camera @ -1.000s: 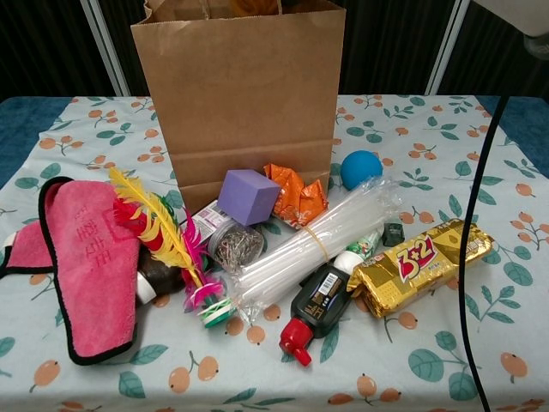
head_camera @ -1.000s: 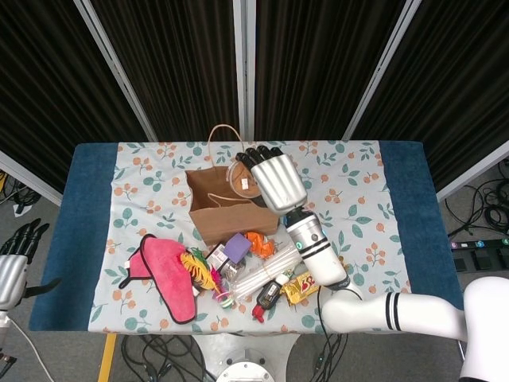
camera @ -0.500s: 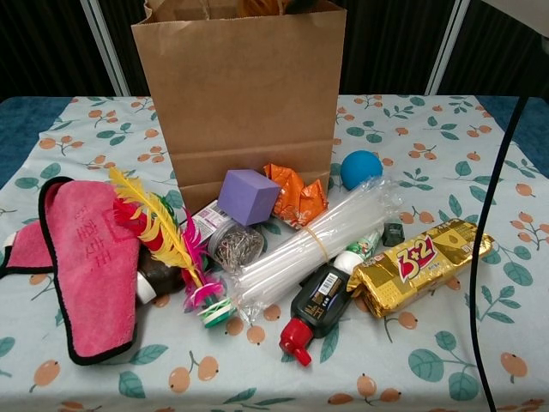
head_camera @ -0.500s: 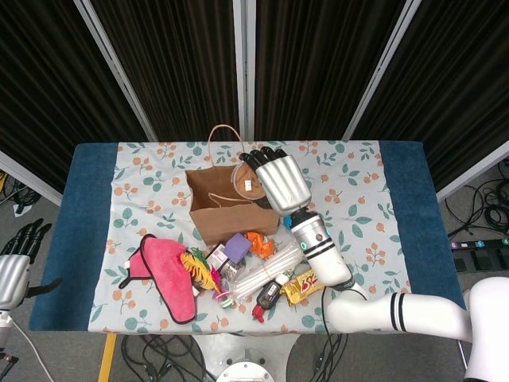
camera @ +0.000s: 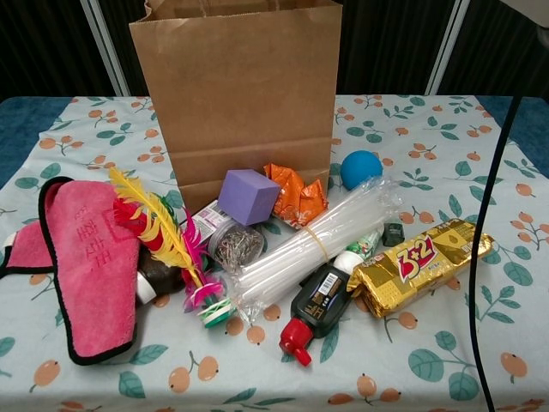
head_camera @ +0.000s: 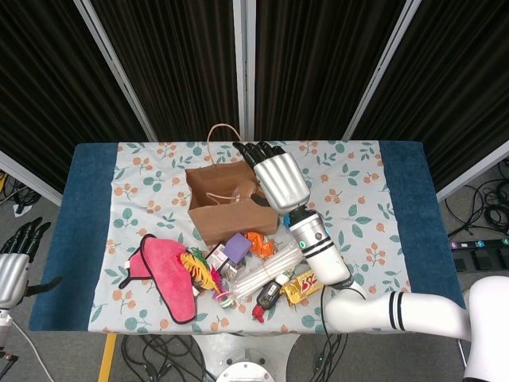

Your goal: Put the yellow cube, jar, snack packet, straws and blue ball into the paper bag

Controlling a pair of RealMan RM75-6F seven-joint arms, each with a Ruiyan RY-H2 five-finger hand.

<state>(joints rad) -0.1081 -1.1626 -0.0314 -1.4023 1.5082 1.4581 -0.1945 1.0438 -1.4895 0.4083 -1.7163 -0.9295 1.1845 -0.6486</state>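
Hovering above the paper bag [head_camera: 227, 208] mouth with right hand [head_camera: 278, 179] empty, fingers spread (left hand [head_camera: 14, 267] idle, far off, fingers straight); straws [camera: 313, 238] bundle below-left of it, long axis diagonal, nearer this hand.

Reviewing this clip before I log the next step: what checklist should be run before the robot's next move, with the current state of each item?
1. Paper bag upright, mouth open: ok.
2. Right hand holds nothing: ok; its fingers are extended above the bag's rim, nothing seen in them.
3. Jar inside the bag: cannot tell; the interior shows no clear jar.
4. Blue ball free to grasp: ok; it sits alone on the cloth beside the bag.
5. Straws free to lift: not ok; the bundle lies tight among other items.
6. Yellow cube located: not ok; only a purple cube shows.
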